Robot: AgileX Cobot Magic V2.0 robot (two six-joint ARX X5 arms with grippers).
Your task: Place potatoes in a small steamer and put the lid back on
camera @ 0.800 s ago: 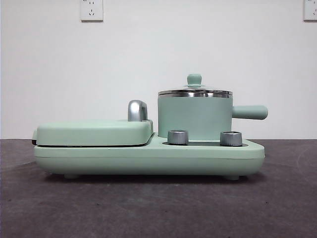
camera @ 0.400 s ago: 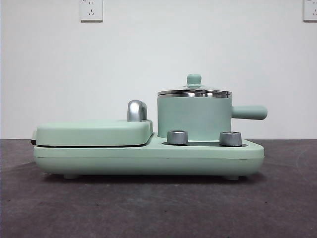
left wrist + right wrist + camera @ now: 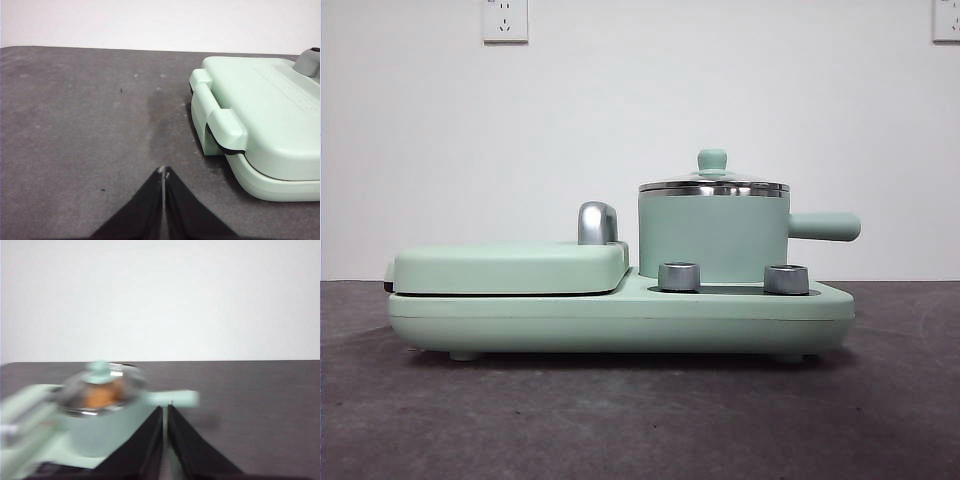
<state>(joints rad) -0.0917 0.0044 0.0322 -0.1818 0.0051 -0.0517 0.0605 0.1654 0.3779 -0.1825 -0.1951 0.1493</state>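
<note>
The mint-green small steamer (image 3: 713, 240) stands on the right half of the green appliance, its stubby handle (image 3: 825, 226) pointing right. The glass lid (image 3: 713, 183) with its green knob sits closed on the steel rim. Through the lid (image 3: 102, 385) in the blurred right wrist view, an orange-brown potato (image 3: 100, 396) shows inside the steamer (image 3: 102, 427). My right gripper (image 3: 165, 407) is shut and empty, back from the pot near its handle. My left gripper (image 3: 163, 171) is shut and empty above the dark tabletop, beside the griddle end of the appliance.
The flat green griddle cover (image 3: 510, 266) with its steel handle (image 3: 597, 222) fills the appliance's left half (image 3: 260, 120). Two steel knobs (image 3: 679, 276) sit at the front below the pot. Dark tabletop (image 3: 620, 420) lies all around; a white wall stands behind.
The things have not moved in the front view. No arm shows there in any frame.
</note>
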